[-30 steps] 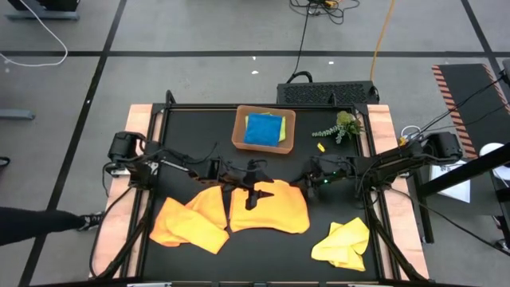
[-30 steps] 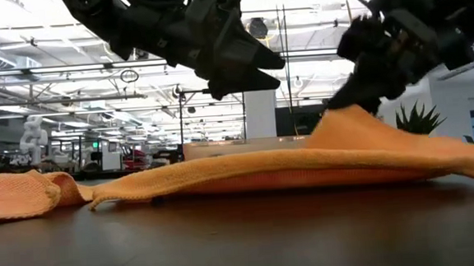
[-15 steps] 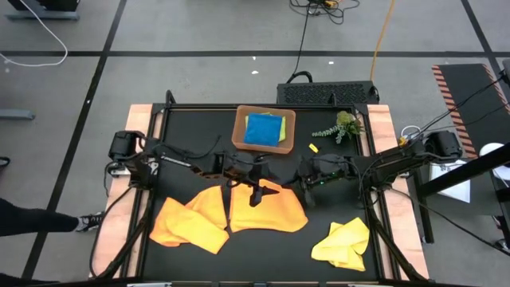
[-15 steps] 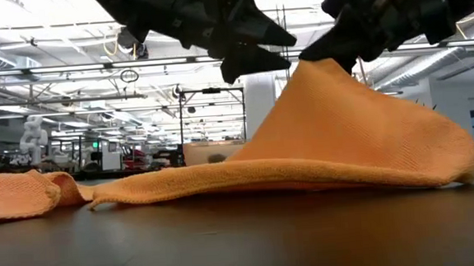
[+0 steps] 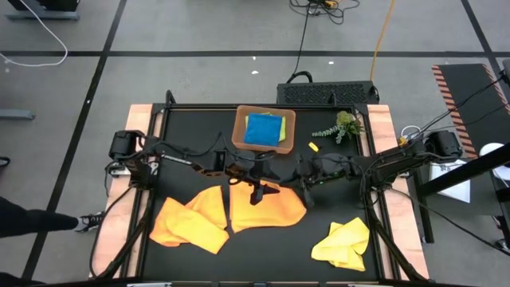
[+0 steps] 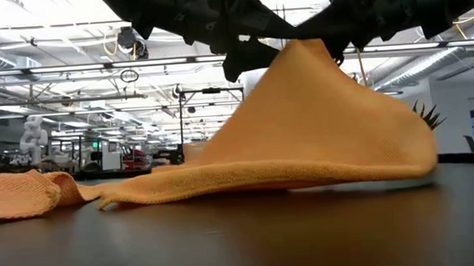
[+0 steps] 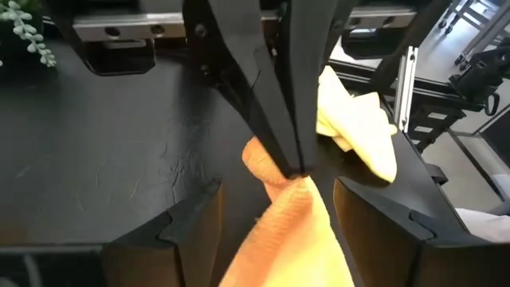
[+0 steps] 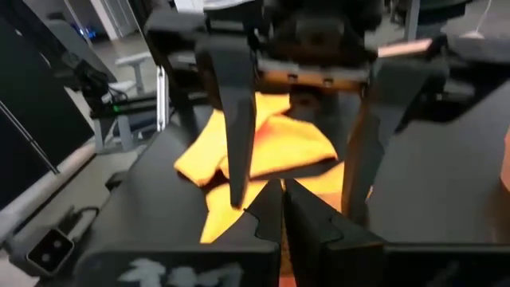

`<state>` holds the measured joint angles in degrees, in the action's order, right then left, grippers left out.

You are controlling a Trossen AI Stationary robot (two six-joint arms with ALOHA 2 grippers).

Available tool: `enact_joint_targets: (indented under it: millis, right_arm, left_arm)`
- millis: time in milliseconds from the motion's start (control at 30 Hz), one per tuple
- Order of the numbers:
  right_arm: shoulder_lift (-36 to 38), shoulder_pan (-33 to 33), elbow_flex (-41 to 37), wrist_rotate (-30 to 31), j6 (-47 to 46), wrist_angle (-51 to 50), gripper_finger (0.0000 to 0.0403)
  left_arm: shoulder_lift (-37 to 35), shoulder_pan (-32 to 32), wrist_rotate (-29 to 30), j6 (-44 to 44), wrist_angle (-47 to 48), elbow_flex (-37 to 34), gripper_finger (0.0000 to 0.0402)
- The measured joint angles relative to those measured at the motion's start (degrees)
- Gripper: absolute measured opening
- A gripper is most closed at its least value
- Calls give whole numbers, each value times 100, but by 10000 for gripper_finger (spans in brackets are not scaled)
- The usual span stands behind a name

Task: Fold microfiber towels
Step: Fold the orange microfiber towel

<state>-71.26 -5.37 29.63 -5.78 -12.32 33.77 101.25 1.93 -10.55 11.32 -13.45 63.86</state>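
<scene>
Since a second ago we've dragged the orange towel's right edge up and leftward. Right pincer is clamped on that edge mid-worktop; left pincer hovers spread wide beside it, holding nothing. Risk: thin pinch slips, or the fold lands skewed.

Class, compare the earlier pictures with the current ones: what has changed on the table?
The right gripper, shut on the orange towel, has raised its edge and carried it toward the left gripper, which has open jaws. The blue towel, yellow towel and crumpled orange towel stayed put.
</scene>
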Motion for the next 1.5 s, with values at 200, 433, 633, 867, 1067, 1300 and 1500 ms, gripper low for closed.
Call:
enact_joint_targets:
  millis: [200, 433, 633, 867, 1067, 1300, 1500]
  right_arm:
    - [-2, 0, 0, 90, 24, 292, 0]
    - [-2, 0, 0, 153, 22, 512, 0]
    - [-1, 0, 0, 152, 20, 524, 0]
    - [-1, 0, 0, 150, 21, 541, 0]
    - [0, 2, 0, -145, 158, 577, 35]
    - [71, 2, 10, -181, -97, -537, 139]
    - [-163, 0, 1, -184, -219, -876, 201]
  left_arm:
    - [0, 0, -1, 144, -36, 0, 241]
    - [0, 0, -57, 185, -54, 0, 240]
    - [0, 0, -59, 138, -65, 26, 179]
    - [0, 0, -133, -324, -261, 28, 26]
    - [-11, 0, -166, -524, -259, 31, 5]
    - [-459, 23, -146, -836, 343, 31, 3]
    - [-819, 62, -54, -1086, 834, 37, 2]
